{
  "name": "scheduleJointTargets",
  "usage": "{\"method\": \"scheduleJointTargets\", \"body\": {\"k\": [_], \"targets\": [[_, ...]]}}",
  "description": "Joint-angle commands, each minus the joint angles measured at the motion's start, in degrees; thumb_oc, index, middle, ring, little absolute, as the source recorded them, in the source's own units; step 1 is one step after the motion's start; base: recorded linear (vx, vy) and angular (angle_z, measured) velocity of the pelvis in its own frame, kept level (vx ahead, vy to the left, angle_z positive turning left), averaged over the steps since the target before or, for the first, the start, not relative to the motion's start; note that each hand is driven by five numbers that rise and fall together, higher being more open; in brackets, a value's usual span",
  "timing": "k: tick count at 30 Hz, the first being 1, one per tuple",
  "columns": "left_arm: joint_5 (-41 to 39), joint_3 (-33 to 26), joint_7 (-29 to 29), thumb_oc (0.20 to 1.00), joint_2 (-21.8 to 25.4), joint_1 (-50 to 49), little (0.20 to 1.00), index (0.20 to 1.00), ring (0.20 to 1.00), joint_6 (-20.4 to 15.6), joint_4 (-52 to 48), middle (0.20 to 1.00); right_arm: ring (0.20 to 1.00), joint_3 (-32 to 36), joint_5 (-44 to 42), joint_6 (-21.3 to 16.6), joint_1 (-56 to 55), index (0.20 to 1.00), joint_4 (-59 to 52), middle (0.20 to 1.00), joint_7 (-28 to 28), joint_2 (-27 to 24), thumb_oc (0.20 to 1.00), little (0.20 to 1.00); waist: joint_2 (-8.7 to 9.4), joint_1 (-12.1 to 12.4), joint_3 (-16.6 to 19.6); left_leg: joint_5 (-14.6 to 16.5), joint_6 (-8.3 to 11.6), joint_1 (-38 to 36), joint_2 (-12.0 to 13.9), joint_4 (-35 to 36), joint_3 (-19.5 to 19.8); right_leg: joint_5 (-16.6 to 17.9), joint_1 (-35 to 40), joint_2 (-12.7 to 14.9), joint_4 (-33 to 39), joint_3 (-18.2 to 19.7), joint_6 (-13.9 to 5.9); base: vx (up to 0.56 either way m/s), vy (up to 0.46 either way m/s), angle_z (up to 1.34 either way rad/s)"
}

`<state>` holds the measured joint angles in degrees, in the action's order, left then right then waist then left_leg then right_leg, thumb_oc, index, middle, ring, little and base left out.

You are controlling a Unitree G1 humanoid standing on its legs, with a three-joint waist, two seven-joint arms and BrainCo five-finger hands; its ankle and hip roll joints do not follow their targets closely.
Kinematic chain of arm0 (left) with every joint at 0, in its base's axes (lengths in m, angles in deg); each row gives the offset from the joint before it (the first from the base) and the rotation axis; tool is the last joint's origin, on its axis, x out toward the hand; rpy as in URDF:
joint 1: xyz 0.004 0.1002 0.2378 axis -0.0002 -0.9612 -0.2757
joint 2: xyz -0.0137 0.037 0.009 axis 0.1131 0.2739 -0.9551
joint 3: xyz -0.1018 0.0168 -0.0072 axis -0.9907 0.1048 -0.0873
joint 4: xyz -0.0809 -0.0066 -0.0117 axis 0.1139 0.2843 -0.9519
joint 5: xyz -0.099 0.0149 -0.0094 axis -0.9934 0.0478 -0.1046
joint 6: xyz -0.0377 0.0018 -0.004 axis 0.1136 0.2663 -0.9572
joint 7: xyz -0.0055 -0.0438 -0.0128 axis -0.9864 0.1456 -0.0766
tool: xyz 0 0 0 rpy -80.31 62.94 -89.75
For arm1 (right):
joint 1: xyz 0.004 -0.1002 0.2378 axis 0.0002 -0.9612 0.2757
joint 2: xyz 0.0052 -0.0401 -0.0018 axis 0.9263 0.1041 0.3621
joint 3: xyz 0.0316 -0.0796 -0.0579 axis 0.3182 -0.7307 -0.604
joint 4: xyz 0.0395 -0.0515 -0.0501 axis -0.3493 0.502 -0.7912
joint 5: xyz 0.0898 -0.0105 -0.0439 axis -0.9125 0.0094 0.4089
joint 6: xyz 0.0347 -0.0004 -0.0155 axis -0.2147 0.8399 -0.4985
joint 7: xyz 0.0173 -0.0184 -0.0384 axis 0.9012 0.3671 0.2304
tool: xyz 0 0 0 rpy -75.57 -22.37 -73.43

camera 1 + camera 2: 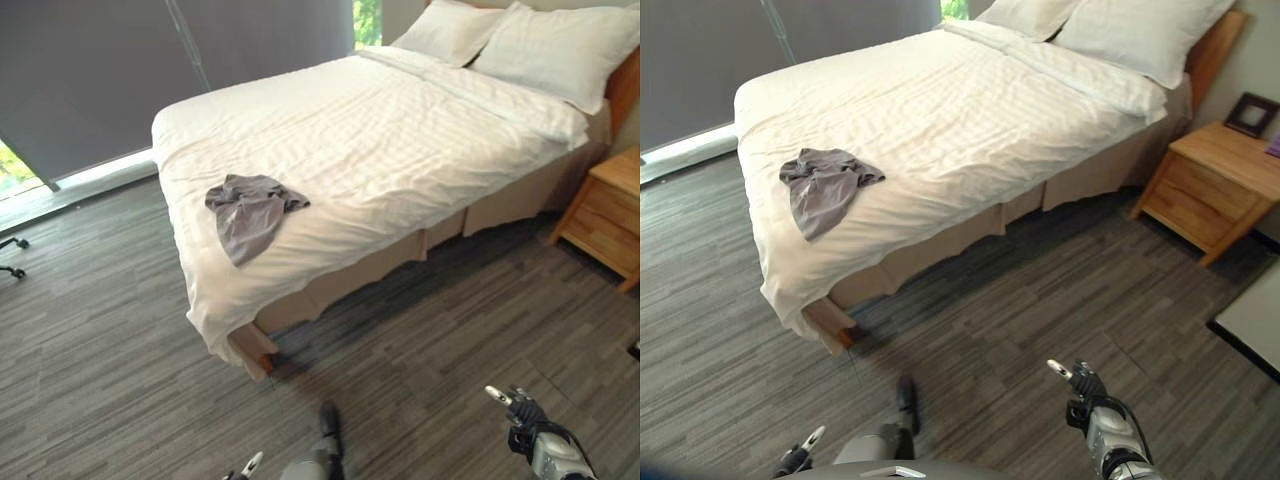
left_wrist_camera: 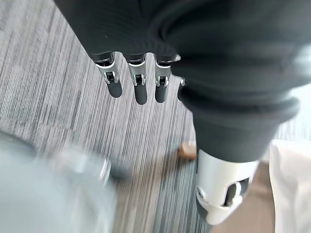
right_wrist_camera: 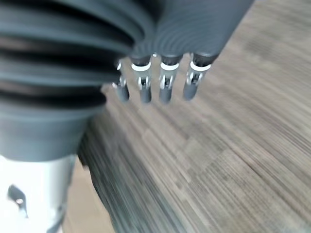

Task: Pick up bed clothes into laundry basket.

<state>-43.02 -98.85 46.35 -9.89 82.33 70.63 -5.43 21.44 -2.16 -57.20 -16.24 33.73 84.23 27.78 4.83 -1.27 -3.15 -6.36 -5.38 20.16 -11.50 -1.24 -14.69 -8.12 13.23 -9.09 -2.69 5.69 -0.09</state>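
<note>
A crumpled grey garment [image 1: 248,210] lies on the white bed [image 1: 400,130], close to its foot corner. Both hands hang low over the wooden floor, well short of the bed. My right hand [image 1: 527,413] is at the lower right, and its fingers [image 3: 165,82] point straight out with nothing in them. My left hand [image 1: 244,469] just peeks in at the bottom edge. Its fingers [image 2: 140,85] are straight too and hold nothing.
Two white pillows [image 1: 560,45] lie at the head of the bed. A wooden nightstand [image 1: 1215,180] with a dark picture frame [image 1: 1252,112] stands on the bed's near side. A white-topped surface [image 1: 1255,320] juts in at the right. Grey blinds [image 1: 110,70] cover the window behind.
</note>
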Motion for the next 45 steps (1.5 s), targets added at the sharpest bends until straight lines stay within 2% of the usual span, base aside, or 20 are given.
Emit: {"method": "scheduleJointTargets", "body": {"k": [1, 3, 4, 6, 7, 8, 11, 13, 14, 15, 17, 20, 24, 32, 36, 38, 40, 41, 44, 45], "targets": [[-0.3, -1.4, -0.9, 1.0, 0.8, 2.3, 1.0, 1.0, 1.0, -1.6, 2.3, 1.0, 1.0, -1.9, 3.8, -1.7, -2.2, 1.0, -6.1, 1.0, 1.4, -1.2, 1.0, 1.0, -2.71, -0.7, 3.1, -2.0, 8.08, -9.9, 10.4, 2.3, 5.3, 0.5, -3.4, 9.3, 1.5, 6.1, -1.34, 0.44, 0.081, -0.2], [1.3, -1.4, -1.3, 1.0, 0.9, 1.6, 1.0, 1.0, 1.0, -1.2, 2.0, 1.0, 1.0, -2.9, 6.2, -1.6, -4.0, 1.0, -8.0, 1.0, 1.6, -0.3, 1.0, 1.0, -1.86, -0.2, 4.3, 0.9, 6.09, -12.6, 8.9, 1.7, 5.0, 0.1, -3.5, 12.4, -5.2, 4.8, -2.96, 0.42, 0.086, -0.68], [2.3, -1.1, -1.7, 1.0, 0.9, 1.5, 1.0, 1.0, 1.0, -1.1, 2.0, 1.0, 1.0, -3.3, 6.6, -1.6, -4.6, 1.0, -8.7, 1.0, 1.8, 0.0, 1.0, 1.0, -1.58, 0.0, 4.2, 1.7, 5.13, -14.0, 8.1, 1.7, 4.9, 3.7, -5.9, 13.7, -12.5, 3.9, -4.39, 0.26, 0.094, -0.12], [5.8, 1.0, -2.6, 1.0, 1.5, 2.8, 1.0, 1.0, 1.0, -0.4, 1.5, 1.0, 1.0, -4.3, 7.4, -1.7, -4.4, 1.0, -10.2, 1.0, 1.7, 0.5, 1.0, 1.0, -1.83, -0.9, 1.9, 2.3, 4.1, -16.9, 8.4, 2.4, 5.8, 11.8, -13.7, 12.7, -26.4, 4.2, -5.17, 0.11, 0.032, 0.34], [8.6, 3.3, -2.8, 1.0, 2.2, 4.1, 1.0, 1.0, 1.0, -0.4, 0.9, 1.0, 1.0, -4.7, 7.2, -1.8, -4.4, 1.0, -11.3, 1.0, 1.6, 0.7, 1.0, 1.0, -2.39, -2.2, 0.6, 2.7, 4.12, -18.2, 9.1, 2.7, 7.2, 12.9, -17.2, 10.4, -30.3, 5.8, -4.87, 0.13, -0.045, 0.5], [9.6, 4.1, -3.2, 1.0, 2.6, 4.8, 1.0, 1.0, 1.0, -0.7, 0.2, 1.0, 1.0, -4.7, 7.1, -1.8, -4.6, 1.0, -11.9, 1.0, 1.7, 0.8, 1.0, 1.0, -2.67, -2.8, 0.2, 3.0, 4.23, -19.0, 9.4, 2.8, 8.3, 10.7, -19.6, 9.7, -32.4, 5.9, -4.37, 0.17, -0.074, 0.58], [9.3, 6.7, -3.7, 1.0, 4.7, 8.7, 1.0, 1.0, 1.0, -3.1, -5.8, 1.0, 1.0, -5.0, 6.6, -2.3, -5.6, 1.0, -14.7, 1.0, 1.6, 0.2, 1.0, 1.0, -3.95, -5.4, -0.3, 4.5, 4.77, -21.6, 10.0, 3.0, 11.7, 6.9, -24.5, 8.4, -27.4, 7.4, -3.36, 0.26, -0.112, 1.11], [8.4, 9.1, -4.0, 1.0, 7.8, 13.5, 1.0, 1.0, 1.0, -5.6, -12.9, 1.0, 1.0, -4.6, 6.8, -2.5, -6.6, 1.0, -15.4, 1.0, 1.8, -1.3, 1.0, 1.0, -3.7, -8.1, 0.0, 6.7, 5.59, -23.7, 8.9, 3.3, 14.6, 8.1, -24.7, 7.7, -8.2, 10.2, -5.69, 0.34, -0.174, 0.69], [8.8, 9.6, -4.0, 1.0, 9.0, 14.5, 1.0, 1.0, 1.0, -6.0, -14.0, 1.0, 1.0, -4.5, 7.3, -2.5, -7.5, 1.0, -16.1, 1.0, 2.1, -1.7, 1.0, 1.0, -3.34, -8.6, 0.0, 7.3, 5.78, -24.1, 8.7, 3.2, 15.4, 8.9, -24.1, 7.5, -5.3, 11.4, -6.41, 0.2, -0.134, 0.64], [10.9, 10.9, -4.9, 1.0, 10.8, 15.7, 1.0, 1.0, 1.0, -5.9, -16.9, 1.0, 1.0, -3.9, 7.7, -2.5, -8.5, 1.0, -16.5, 1.0, 2.2, -1.6, 1.0, 1.0, -3.34, -8.5, 0.5, 7.4, 5.75, -23.3, 8.5, 1.8, 17.0, 7.8, -22.0, 7.5, -5.5, 13.2, -5.81, 0.13, -0.14, 0.93], [13.3, 13.0, -5.2, 1.0, 12.6, 17.9, 1.0, 1.0, 1.0, -5.2, -21.9, 1.0, 1.0, -4.5, 7.5, -1.6, -6.9, 1.0, -15.2, 1.0, 2.5, -2.4, 1.0, 1.0, -3.16, -7.8, 0.9, 7.4, 5.88, -23.0, 8.5, 1.7, 16.6, 8.8, -20.4, 8.4, -2.0, 12.5, -5.58, 0.07, -0.142, 1.13], [16.7, 14.6, -4.7, 1.0, 18.1, 18.0, 1.0, 1.0, 1.0, -4.1, -39.5, 1.0, 1.0, -2.6, 9.0, -1.1, -7.3, 1.0, -19.5, 1.0, 3.4, -6.3, 1.0, 1.0, -3.6, -7.0, 2.3, 6.7, 6.36, -22.3, 8.6, 1.8, 17.3, 9.8, -16.4, 9.3, 2.8, 10.2, -4.69, 0.09, -0.143, 0.48], [16.8, 16.0, -1.2, 1.0, 24.1, 20.0, 1.0, 1.0, 1.0, -0.4, -46.3, 1.0, 1.0, 0.7, 6.8, -0.1, -7.9, 1.0, -18.9, 1.0, 4.6, -7.6, 1.0, 1.0, -4.52, -6.8, 2.1, 6.0, 6.86, -22.1, 9.0, 1.7, 18.6, 9.7, -14.8, 9.4, 3.8, 8.5, -4.04, 0.07, -0.106, 0.31], [14.3, 15.7, -0.8, 1.0, 29.7, 23.0, 1.0, 1.0, 1.0, -0.5, -51.8, 1.0, 1.0, -1.1, 8.7, 0.4, -8.7, 1.0, -20.8, 1.0, 6.9, -8.6, 1.0, 1.0, -5.11, -6.7, 1.2, 5.3, 7.98, -21.5, 9.5, 0.5, 19.9, 8.7, -14.1, 8.9, 3.3, 6.9, -3.19, 0.02, -0.064, 0.13], [12.7, 17.4, -1.3, 1.0, 28.1, 26.7, 1.0, 1.0, 1.0, -0.9, -48.5, 1.0, 1.0, -1.0, 8.6, 0.3, -9.0, 1.0, -20.5, 1.0, 7.3, -9.0, 1.0, 1.0, -4.96, -8.5, -0.3, 5.1, 10.0, -18.9, 10.3, -7.4, 17.5, 7.2, -14.4, 8.9, 0.9, 5.9, -2.31, -0.06, -0.045, 0.2], [8.0, 18.6, -3.0, 1.0, 24.2, 28.8, 1.0, 1.0, 1.0, -1.1, -46.7, 1.0, 1.0, -2.3, 8.2, 0.2, -7.9, 1.0, -19.4, 1.0, 6.7, -9.2, 1.0, 1.0, -3.39, -8.3, -3.0, 0.8, 10.84, -11.5, 9.1, -22.4, 19.8, 6.7, -15.4, 8.9, -2.4, 7.7, -0.91, -0.08, -0.014, 0.03], [7.0, 19.0, -3.3, 1.0, 22.4, 28.6, 1.0, 1.0, 1.0, -1.3, -46.0, 1.0, 1.0, -1.6, 8.2, 0.2, -7.8, 1.0, -18.1, 1.0, 5.7, -9.3, 1.0, 1.0, -2.63, -8.4, -2.7, 0.5, 10.13, -11.1, 14.1, -19.7, 18.8, 6.2, -15.3, 10.2, -2.8, 8.8, -1.73, 0.07, 0.08, 0.2], [7.0, 19.0, -3.3, 1.0, 22.4, 28.6, 1.0, 1.0, 1.0, -1.3, -46.0, 1.0, 1.0, -1.6, 8.2, 0.2, -7.8, 1.0, -18.1, 1.0, 5.7, -9.3, 1.0, 1.0, -2.62, -8.4, -2.7, 0.5, 10.12, -11.1, 14.1, -19.7, 18.7, 6.2, -15.3, 10.2, -2.8, 8.8, -1.73, 0.11, 0.126, -0.08], [5.9, 20.8, -3.7, 1.0, 22.0, 29.9, 1.0, 1.0, 1.0, -1.8, -42.9, 1.0, 1.0, 0.0, 6.7, -0.1, -8.5, 1.0, -17.5, 1.0, 5.0, -9.6, 1.0, 1.0, -3.98, -9.0, -1.8, -3.6, 11.37, -14.7, 23.9, -4.3, 16.7, 3.9, -15.9, 12.3, -3.5, 9.2, -3.18, 0.14, 0.276, -0.34], [5.4, 21.3, -3.9, 1.0, 22.1, 31.1, 1.0, 1.0, 1.0, -2.0, -42.2, 1.0, 1.0, 0.1, 6.6, -0.2, -8.4, 1.0, -17.4, 1.0, 4.8, -9.8, 1.0, 1.0, -4.5, -9.1, -1.9, -5.3, 11.89, -14.8, 25.3, -1.8, 17.0, 3.5, -16.4, 12.5, -3.9, 9.3, -3.39, 0.13, 0.343, -0.24]]}}
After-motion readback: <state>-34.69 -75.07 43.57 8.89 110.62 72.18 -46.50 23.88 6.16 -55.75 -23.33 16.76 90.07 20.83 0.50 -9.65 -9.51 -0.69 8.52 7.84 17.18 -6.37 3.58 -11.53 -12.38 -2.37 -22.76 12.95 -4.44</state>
